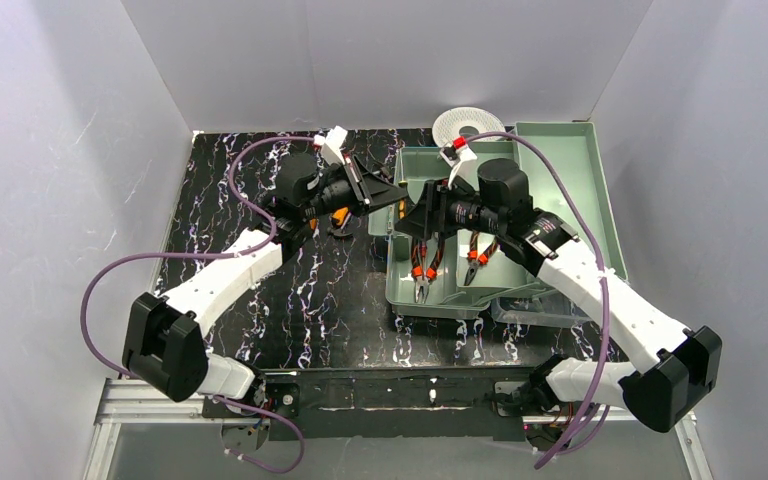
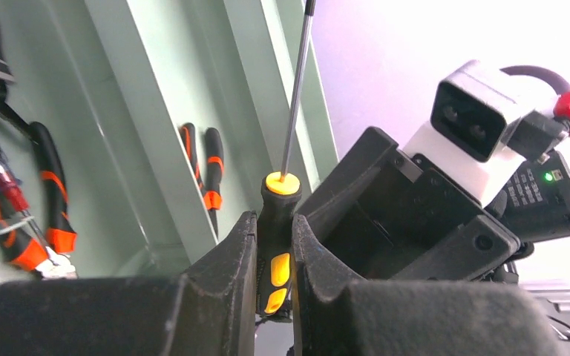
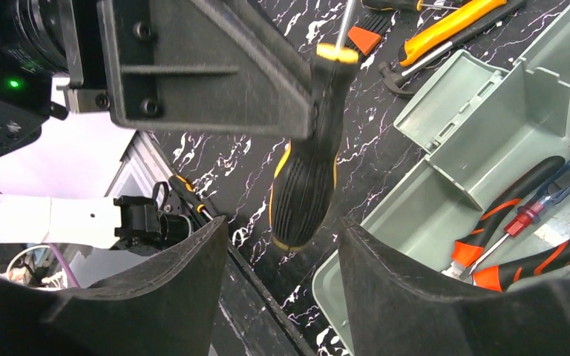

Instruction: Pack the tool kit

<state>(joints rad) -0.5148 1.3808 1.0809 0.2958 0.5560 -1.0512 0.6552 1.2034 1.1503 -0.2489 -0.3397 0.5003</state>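
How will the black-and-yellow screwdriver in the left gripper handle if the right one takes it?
The screwdriver looks rigid, unlikely to flop. Its ribbed handle probably grips well, yet is round and may twist in a grip. The long thin shaft could lever it off-line.

Black-and-yellow screwdriver [image 2: 276, 211] clamped in the left end effector [image 2: 273, 231], beside the open pale-green box [image 1: 560, 170] holding orange-handled pliers [image 1: 422, 263]
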